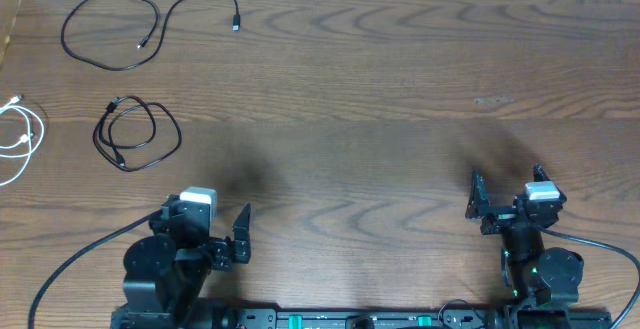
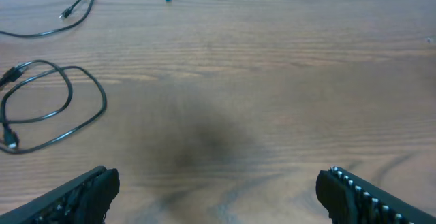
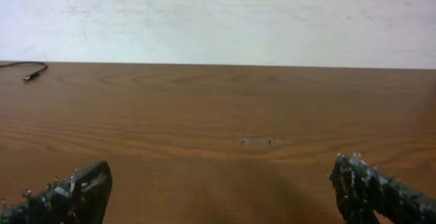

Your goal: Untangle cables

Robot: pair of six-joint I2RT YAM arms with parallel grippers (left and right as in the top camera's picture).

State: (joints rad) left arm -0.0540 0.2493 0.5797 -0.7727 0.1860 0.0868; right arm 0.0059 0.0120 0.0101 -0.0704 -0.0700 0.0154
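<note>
Three cables lie apart at the table's left. A black cable (image 1: 110, 31) lies in a wide loop at the back left, its tail ending in a plug (image 1: 236, 25); it also shows in the left wrist view (image 2: 41, 32). A second black cable (image 1: 137, 135) is coiled in front of it, and shows in the left wrist view (image 2: 51, 108). A white cable (image 1: 22, 134) lies looped at the left edge. My left gripper (image 1: 205, 231) is open and empty near the front edge, right of the coiled cable. My right gripper (image 1: 503, 197) is open and empty at the front right.
The wooden table (image 1: 360, 99) fills the view. A thick black wire (image 1: 70, 264) runs to the left arm and another (image 1: 600, 244) to the right arm. A small scuff (image 3: 266, 141) marks the wood ahead of the right gripper. A pale wall (image 3: 218, 20) stands beyond the far edge.
</note>
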